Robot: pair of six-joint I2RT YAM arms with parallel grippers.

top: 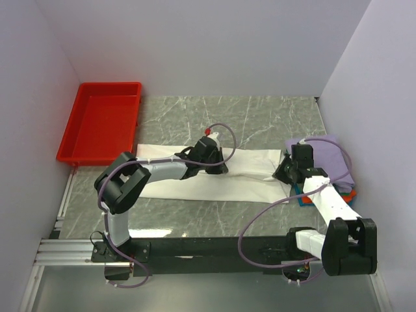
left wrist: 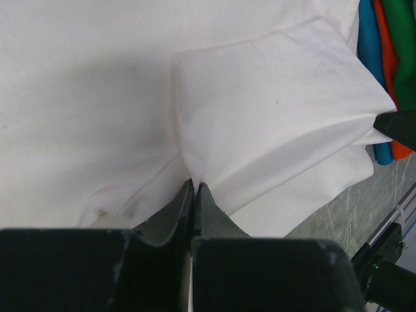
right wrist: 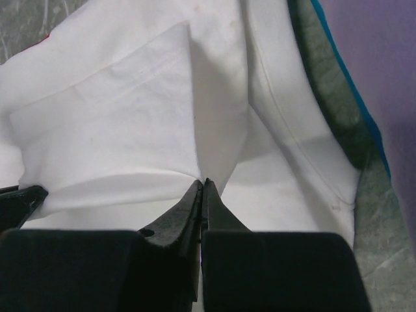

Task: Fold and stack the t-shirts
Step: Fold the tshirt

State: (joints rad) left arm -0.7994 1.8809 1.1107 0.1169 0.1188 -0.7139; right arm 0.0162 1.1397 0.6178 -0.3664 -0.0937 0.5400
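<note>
While the white shirt (top: 250,179) lies only part-folded, the task reads as well begun but not finished.
Table (top: 260,117): grey marble, under the shirt.
White shirt: long flat band, sleeve (left wrist: 273,110) turned in at its right end; further folds and stacking judged outstanding.
Tray (top: 101,127): red, beyond the shirt's left end.
Stack (top: 333,155): lavender topmost over orange, teal and green, already folded, just beside the shirt's right end.
Left gripper (left wrist: 194,186): fingers pinched together on the shirt's middle cloth.
Right gripper (right wrist: 202,183): fingers pinched together on the sleeve.
</note>
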